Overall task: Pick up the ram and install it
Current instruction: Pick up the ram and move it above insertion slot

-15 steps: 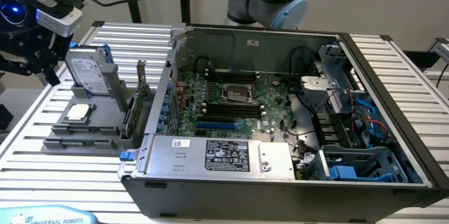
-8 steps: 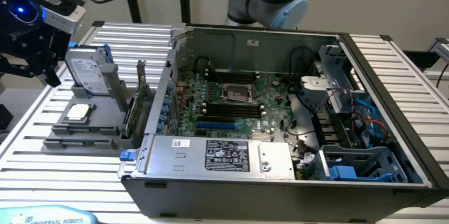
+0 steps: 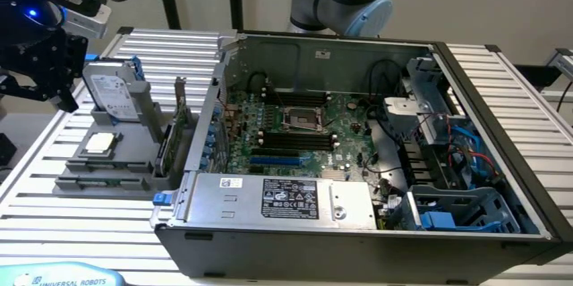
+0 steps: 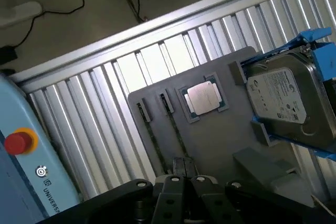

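Gripper [image 3: 40, 97] hovers above grey holder [image 4: 212, 142]; ram [image 4: 153, 141] stands edge-up just below it, presumably for easy grasping; apparently empty, fully closed.

Exterior view angled down over computer case [image 3: 358, 249], wrist view close above grey tray [image 4: 210, 140], shared by both

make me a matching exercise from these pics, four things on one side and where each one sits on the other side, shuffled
Things:
1. hard drive
2. processor chip
3. ram
4. power supply

Places:
a. lying flat in a square recess of the grey holder
b. inside the computer case, along its near wall
c. standing upright in a blue carrier
d. in a narrow groove of the grey holder

Pairs: 1-c; 2-a; 3-d; 4-b
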Robot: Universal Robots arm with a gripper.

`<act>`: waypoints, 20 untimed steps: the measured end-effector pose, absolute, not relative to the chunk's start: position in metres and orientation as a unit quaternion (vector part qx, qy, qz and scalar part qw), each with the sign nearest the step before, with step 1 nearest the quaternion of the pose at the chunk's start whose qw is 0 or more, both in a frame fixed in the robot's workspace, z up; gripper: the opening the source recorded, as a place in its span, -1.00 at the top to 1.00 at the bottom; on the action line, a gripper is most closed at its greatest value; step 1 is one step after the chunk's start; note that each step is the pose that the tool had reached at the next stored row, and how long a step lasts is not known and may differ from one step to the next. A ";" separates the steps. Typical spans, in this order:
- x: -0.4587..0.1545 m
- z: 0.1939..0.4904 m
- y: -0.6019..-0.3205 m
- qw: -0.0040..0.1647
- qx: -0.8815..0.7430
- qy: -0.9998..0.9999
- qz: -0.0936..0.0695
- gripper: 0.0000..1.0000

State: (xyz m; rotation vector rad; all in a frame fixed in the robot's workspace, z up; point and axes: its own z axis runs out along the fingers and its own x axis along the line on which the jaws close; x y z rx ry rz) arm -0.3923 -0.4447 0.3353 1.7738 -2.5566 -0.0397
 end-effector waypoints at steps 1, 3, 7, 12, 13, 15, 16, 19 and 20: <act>-0.392 0.335 -0.445 0.015 0.578 -0.816 -0.013 0.79; -0.392 0.334 -0.445 0.015 0.593 -0.805 -0.012 0.79; -0.392 0.333 -0.445 0.016 0.622 -0.783 -0.012 0.79; -0.392 0.329 -0.445 0.016 0.656 -0.754 -0.011 0.79; -0.392 0.328 -0.445 0.016 0.663 -0.748 -0.011 0.79; -0.392 0.326 -0.445 0.016 0.677 -0.736 -0.011 0.79; -0.392 0.325 -0.445 0.017 0.683 -0.730 -0.010 0.79; -0.392 0.321 -0.445 0.017 0.701 -0.713 -0.010 0.79; -0.392 0.320 -0.445 0.017 0.704 -0.710 -0.010 0.79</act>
